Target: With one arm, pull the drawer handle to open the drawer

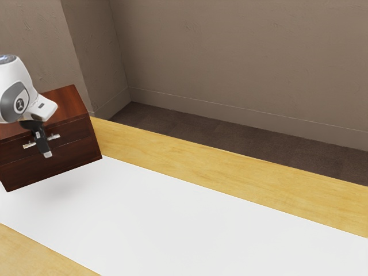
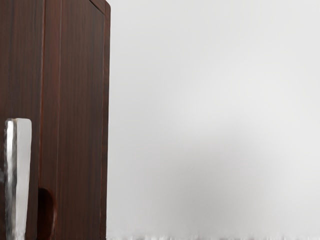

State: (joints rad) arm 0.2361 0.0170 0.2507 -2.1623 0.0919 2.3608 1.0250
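Seemingly the gripper (image 1: 44, 148) overlaps the drawer handle (image 1: 54, 137); whether it pinches it, I cannot tell.

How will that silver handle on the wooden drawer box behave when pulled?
The handle looks like a rigid metal bar, so it likely won't bend; its shiny finish may be slippery. The box shows no fastening to the table, so it might slide.

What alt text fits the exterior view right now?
The arm's black pincer sits at the silver drawer handle of a dark wooden cabinet at the exterior view's left. The cabinet stands on a white tabletop edged in light wood.
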